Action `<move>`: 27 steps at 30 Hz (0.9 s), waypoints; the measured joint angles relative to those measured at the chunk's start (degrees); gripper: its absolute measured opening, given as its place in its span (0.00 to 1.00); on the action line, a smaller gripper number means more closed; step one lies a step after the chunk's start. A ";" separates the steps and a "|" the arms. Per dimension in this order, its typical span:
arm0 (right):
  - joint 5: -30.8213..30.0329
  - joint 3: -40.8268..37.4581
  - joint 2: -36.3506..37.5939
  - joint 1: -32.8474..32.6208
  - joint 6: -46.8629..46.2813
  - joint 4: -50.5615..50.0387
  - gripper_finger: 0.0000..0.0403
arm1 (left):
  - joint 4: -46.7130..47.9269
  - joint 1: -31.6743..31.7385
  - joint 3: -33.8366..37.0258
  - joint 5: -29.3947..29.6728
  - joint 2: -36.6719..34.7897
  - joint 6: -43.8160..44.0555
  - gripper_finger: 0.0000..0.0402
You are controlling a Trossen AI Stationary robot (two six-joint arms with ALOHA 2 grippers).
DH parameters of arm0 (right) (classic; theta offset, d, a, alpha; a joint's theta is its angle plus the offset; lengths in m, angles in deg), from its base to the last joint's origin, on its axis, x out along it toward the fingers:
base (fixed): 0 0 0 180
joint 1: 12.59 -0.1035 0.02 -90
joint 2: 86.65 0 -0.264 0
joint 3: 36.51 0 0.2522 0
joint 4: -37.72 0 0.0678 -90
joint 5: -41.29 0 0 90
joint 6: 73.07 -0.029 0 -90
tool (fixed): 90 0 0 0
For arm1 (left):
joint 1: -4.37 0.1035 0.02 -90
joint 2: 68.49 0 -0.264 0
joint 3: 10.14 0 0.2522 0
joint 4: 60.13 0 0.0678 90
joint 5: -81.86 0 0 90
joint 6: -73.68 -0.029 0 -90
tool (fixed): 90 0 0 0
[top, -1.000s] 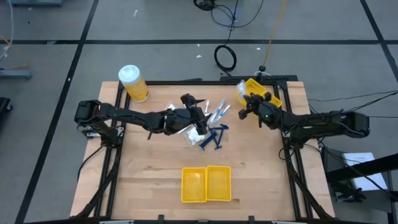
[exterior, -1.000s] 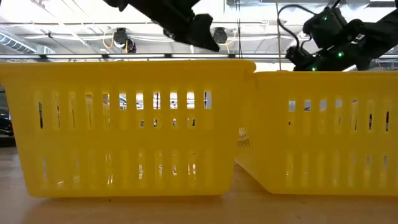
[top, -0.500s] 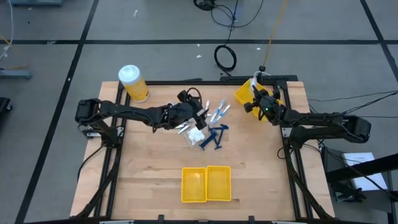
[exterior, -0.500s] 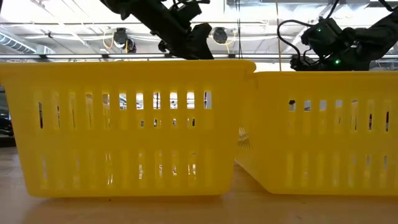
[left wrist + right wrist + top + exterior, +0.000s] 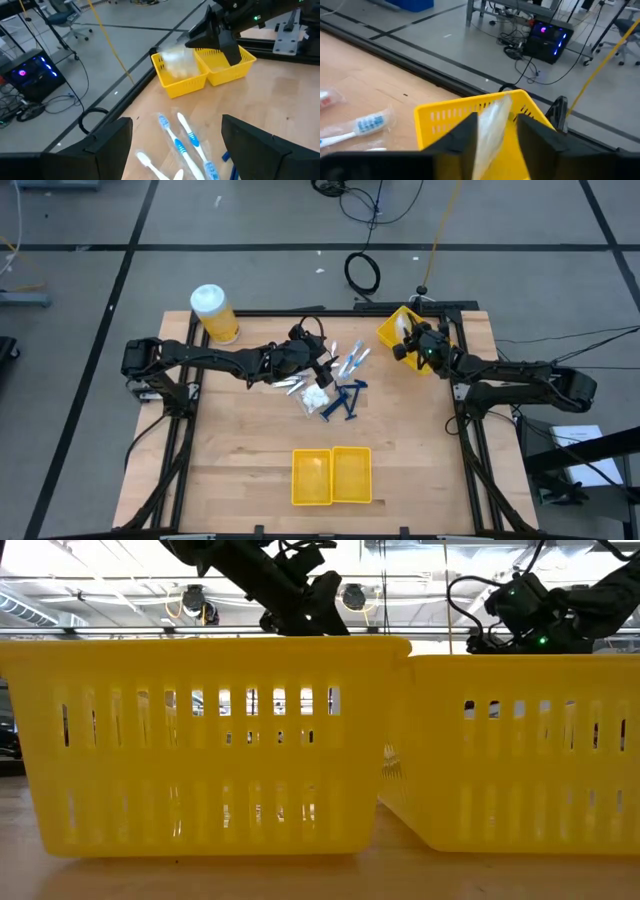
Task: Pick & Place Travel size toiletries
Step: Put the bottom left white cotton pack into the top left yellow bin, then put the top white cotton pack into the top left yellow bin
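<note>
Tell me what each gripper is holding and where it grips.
Right gripper: opening, letting the clear packet drop into the yellow bin. Left gripper: open, nothing held.

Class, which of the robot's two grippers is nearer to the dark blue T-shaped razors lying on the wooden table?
Left. The left gripper hovers beside the dark blue T-shaped razors, over the toothbrushes; the right gripper is off at the yellow bin near the table's far-right corner.

Even, bright overhead light falls on the worktop (image 5: pixel 250 450), with soft, short shadows under the arms. In the low view, ceiling lamps (image 5: pixel 195 600) glare at 11 o'clock. The packet (image 5: pixel 490 127) looks smeared, perhaps motion blur. Wrist views bend at their edges.
</note>
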 joint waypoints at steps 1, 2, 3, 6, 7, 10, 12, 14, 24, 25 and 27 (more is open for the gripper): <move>-0.01 0.00 0.00 0.33 -0.59 0.00 0.37 | 0.08 0.00 0.00 0.01 0.00 0.00 0.74; 0.02 0.01 0.00 0.62 -1.22 0.00 0.41 | 0.29 0.00 0.00 0.02 0.00 0.00 0.74; 0.06 0.00 0.00 0.90 -1.74 0.01 0.44 | 0.40 0.00 0.00 0.02 0.00 0.00 0.74; 0.09 0.00 0.00 1.66 -2.95 0.85 0.53 | 0.88 0.00 0.00 0.00 0.00 0.23 0.74; 0.11 0.00 0.00 1.88 -3.03 1.53 0.56 | 1.05 0.00 0.00 0.00 0.00 0.24 0.74; 0.38 0.00 -0.01 2.02 -3.33 4.47 0.61 | 2.02 0.00 0.02 0.00 0.00 0.24 0.74; 1.62 0.00 0.01 1.80 -4.14 6.61 0.63 | 3.50 0.00 0.02 0.00 0.00 0.22 0.74; 7.23 0.00 0.02 1.54 -4.30 7.93 0.64 | 5.46 0.00 0.02 0.00 0.00 0.24 0.74; 44.53 0.00 0.00 0.88 -14.30 9.43 0.63 | 33.37 1.25 0.02 -0.05 0.02 12.39 0.74; 45.87 0.00 0.00 0.22 -14.79 9.71 0.63 | 36.95 1.98 0.02 -0.04 0.04 15.33 0.74; 46.81 0.00 0.00 -1.67 -14.93 10.83 0.63 | 43.09 3.62 0.07 0.04 0.04 20.85 0.74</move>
